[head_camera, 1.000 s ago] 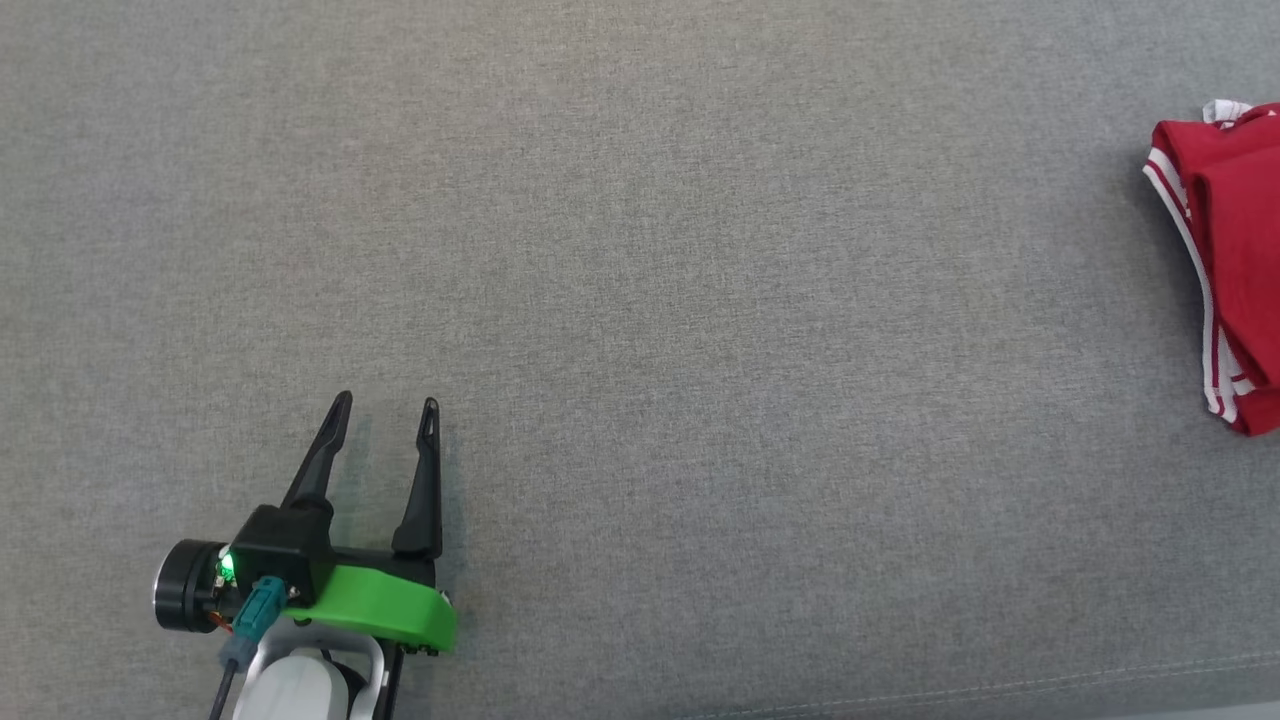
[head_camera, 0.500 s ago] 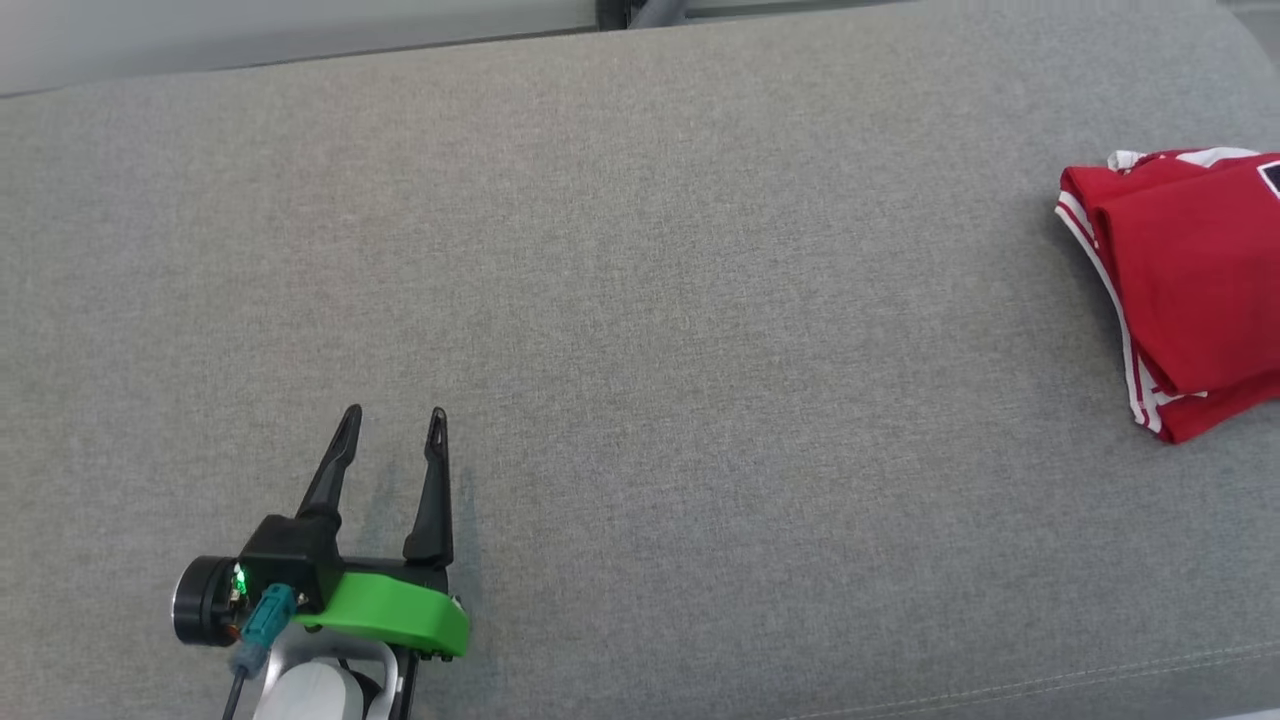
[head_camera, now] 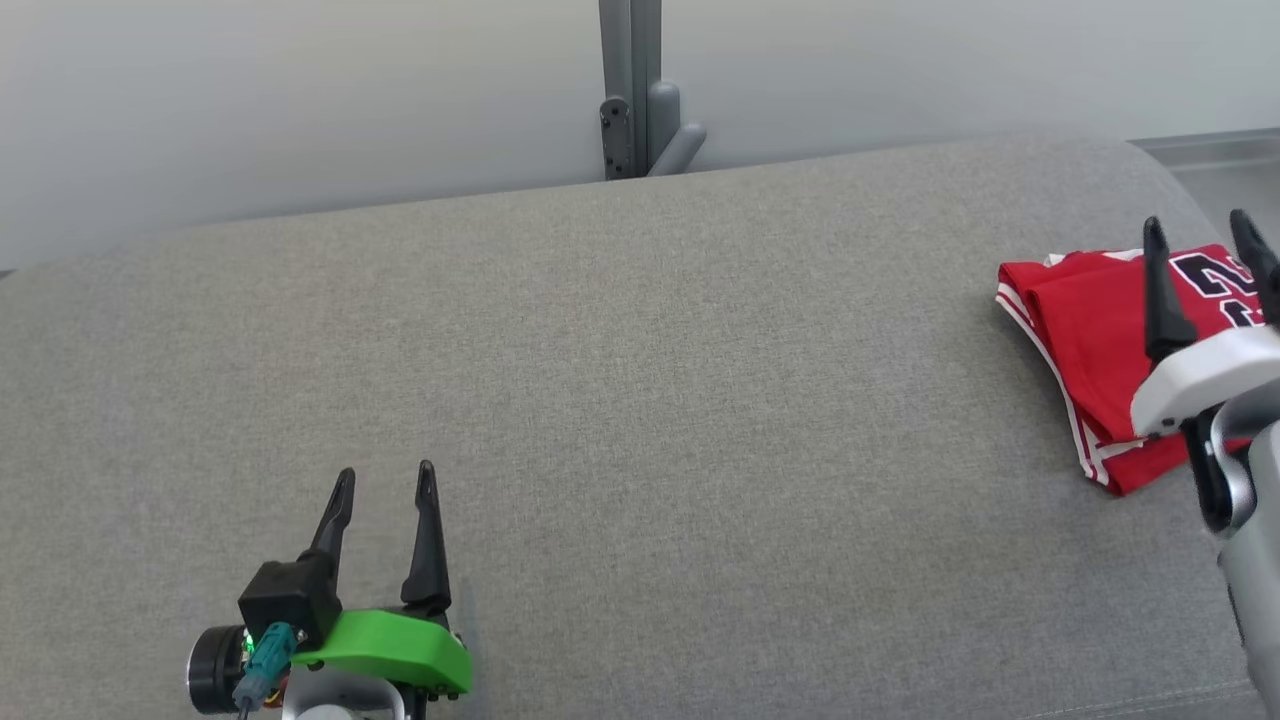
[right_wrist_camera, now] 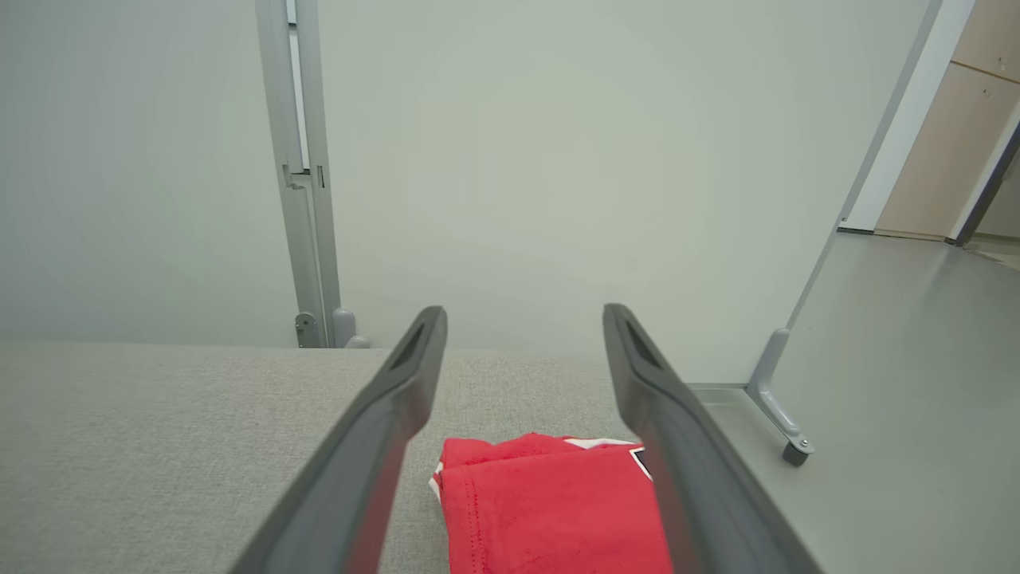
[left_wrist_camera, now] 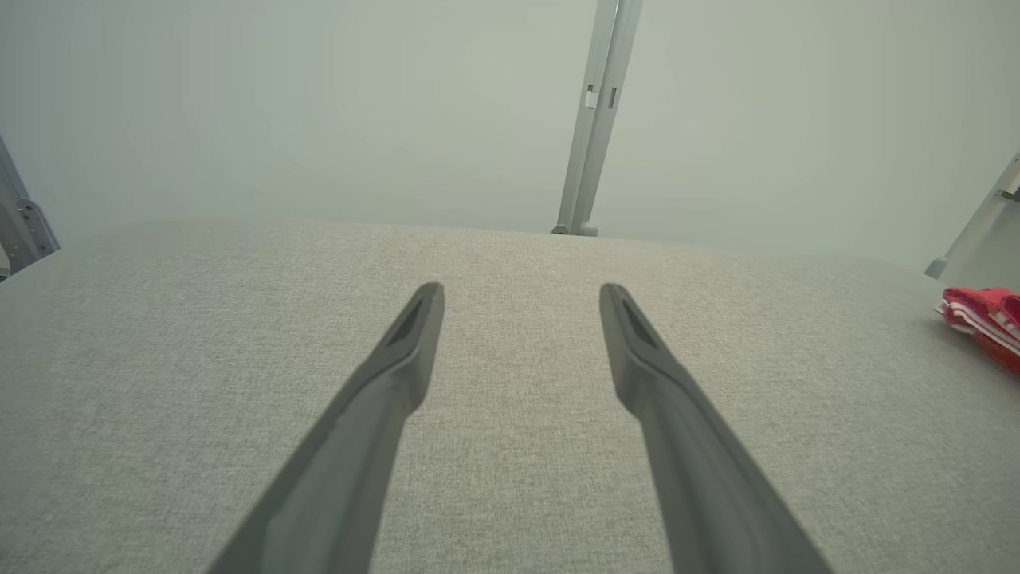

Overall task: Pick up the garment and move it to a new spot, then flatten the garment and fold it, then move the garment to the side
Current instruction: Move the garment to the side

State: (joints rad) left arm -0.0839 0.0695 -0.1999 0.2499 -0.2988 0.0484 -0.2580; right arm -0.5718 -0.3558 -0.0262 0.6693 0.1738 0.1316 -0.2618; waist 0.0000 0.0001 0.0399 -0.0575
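Hovering released over the folded garment (head_camera: 1080, 320), already set aside, the right claw (head_camera: 1196, 220), like the released left claw (head_camera: 386, 470), probably just needs retracting.

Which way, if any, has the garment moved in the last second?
No. The garment keeps its gap to the cushion seam; the camera tilted up.

Red basketball jersey (head_camera: 1090, 330), edged with thin white stripes, with black numerals outlined in white. Heathered grey woven cushion (head_camera: 640, 420). Left gripper (head_camera: 385, 478): black fingers, bright green mount, teal plug. Right gripper (head_camera: 1196, 222): black fingers, white housing. Pale grey-green wall (head_camera: 300, 100), with a grey metal post (head_camera: 630, 90).
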